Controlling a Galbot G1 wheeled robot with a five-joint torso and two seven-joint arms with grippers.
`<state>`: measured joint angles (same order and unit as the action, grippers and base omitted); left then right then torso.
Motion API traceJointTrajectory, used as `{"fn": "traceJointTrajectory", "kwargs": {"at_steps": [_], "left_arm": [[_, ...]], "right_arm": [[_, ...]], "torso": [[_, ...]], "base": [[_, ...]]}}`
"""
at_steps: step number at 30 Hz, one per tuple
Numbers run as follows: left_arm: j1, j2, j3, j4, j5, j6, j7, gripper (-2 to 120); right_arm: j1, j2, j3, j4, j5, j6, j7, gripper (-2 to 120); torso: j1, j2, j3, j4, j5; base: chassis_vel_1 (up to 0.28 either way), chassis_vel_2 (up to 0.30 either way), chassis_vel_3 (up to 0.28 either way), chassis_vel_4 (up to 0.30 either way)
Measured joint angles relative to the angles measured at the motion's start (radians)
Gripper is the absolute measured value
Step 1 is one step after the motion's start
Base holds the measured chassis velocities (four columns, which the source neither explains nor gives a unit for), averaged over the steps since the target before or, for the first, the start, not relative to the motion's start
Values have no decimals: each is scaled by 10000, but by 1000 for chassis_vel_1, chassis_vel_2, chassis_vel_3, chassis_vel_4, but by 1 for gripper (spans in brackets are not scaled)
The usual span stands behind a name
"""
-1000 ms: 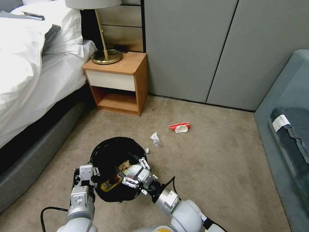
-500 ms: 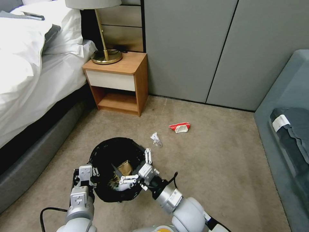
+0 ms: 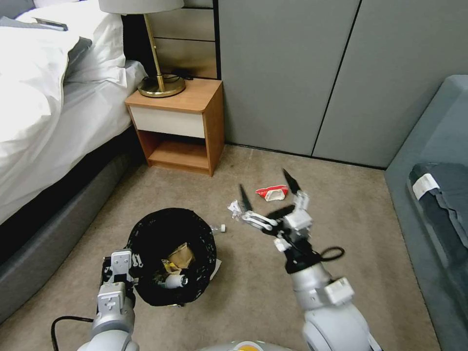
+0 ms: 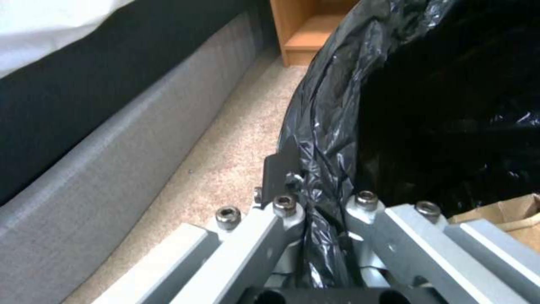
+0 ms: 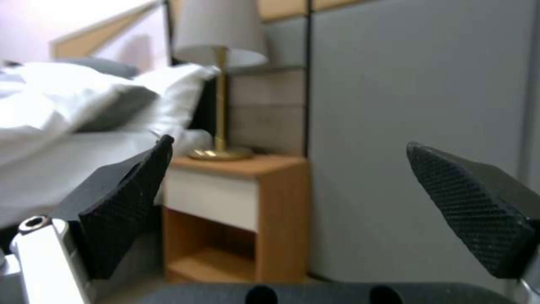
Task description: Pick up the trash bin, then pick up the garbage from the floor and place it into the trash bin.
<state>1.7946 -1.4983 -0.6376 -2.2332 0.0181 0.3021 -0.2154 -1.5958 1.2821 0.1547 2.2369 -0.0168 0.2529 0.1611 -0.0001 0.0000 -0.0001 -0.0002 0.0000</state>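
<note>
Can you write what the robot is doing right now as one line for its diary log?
left gripper: shut on trash bin rim | right gripper: open, empty, above floor | red-and-white packet: on floor

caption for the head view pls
Left gripper grips black-lined bin; open right gripper above red-and-white packet on beige carpet.

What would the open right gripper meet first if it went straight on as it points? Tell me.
Probably nothing close: the right gripper is open, raised off the beige carpet floor. Its wrist view looks between the pads toward the orange wooden nightstand and grey wall panels. Depth is unclear.
</note>
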Motion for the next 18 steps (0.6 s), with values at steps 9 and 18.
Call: {"fn": "traceJointTrajectory", "kwargs": {"at_steps": [9, 18], "left_arm": [[33, 16, 0, -227, -241, -2, -17, 1], [100, -21, 42, -256, -224, -36, -19, 1]], "right_arm": [[-612, 130, 165, -769, -159, 291, 220, 100], [-298, 112, -51, -938, -181, 207, 180, 100]], "torso": [[0, 0, 1, 1, 0], [1, 0, 1, 2, -1]], "base": [[0, 0, 0, 0], [0, 0, 0, 0]]}}
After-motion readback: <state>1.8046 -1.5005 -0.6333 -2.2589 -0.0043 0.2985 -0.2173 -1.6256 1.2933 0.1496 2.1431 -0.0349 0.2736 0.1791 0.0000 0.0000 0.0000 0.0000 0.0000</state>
